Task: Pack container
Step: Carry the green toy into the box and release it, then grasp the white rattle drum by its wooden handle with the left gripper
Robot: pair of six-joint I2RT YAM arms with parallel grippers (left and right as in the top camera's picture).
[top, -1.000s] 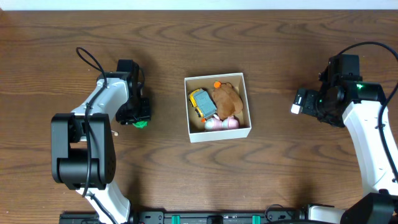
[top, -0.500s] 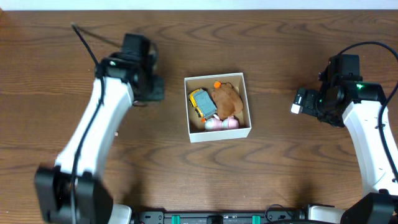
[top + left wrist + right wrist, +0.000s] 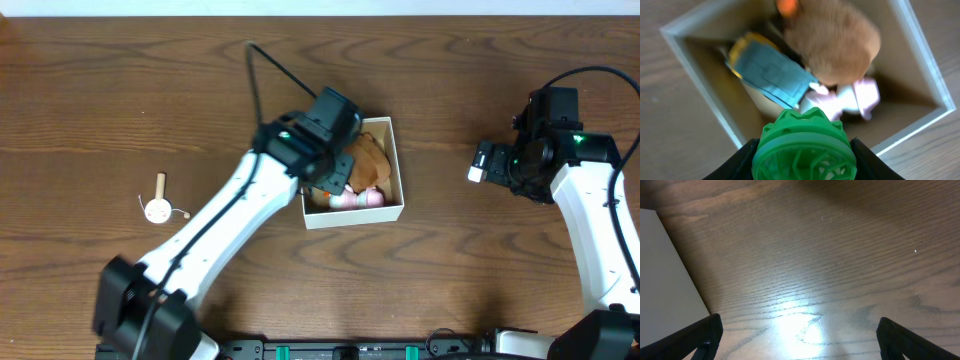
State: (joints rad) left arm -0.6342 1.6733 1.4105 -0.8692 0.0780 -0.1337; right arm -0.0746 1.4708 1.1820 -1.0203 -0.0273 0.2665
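Observation:
The container (image 3: pixel 398 170) is a square white-walled box with a brown inside at the table's middle. It holds a brown plush (image 3: pixel 368 155) and a pink toy (image 3: pixel 357 199). In the left wrist view the container's wall (image 3: pixel 927 67) frames the plush (image 3: pixel 840 42), the pink toy (image 3: pixel 862 95) and a yellow and blue toy truck (image 3: pixel 772 75). My left gripper (image 3: pixel 804 161) is shut on a round green toy (image 3: pixel 804 142) and holds it above the container's near-left part; the gripper hides it in the overhead view (image 3: pixel 328 172). My right gripper (image 3: pixel 797 335) is open and empty over bare wood, to the right of the container (image 3: pixel 512 168).
A small white round piece with a wooden peg (image 3: pixel 157 208) lies on the table at the left. A white surface (image 3: pixel 665 275) fills the left edge of the right wrist view. The table is dark brown wood.
My left arm has swung right from the table's left side to over the container, carrying the green toy. The small white piece is now uncovered. The right arm has not moved.

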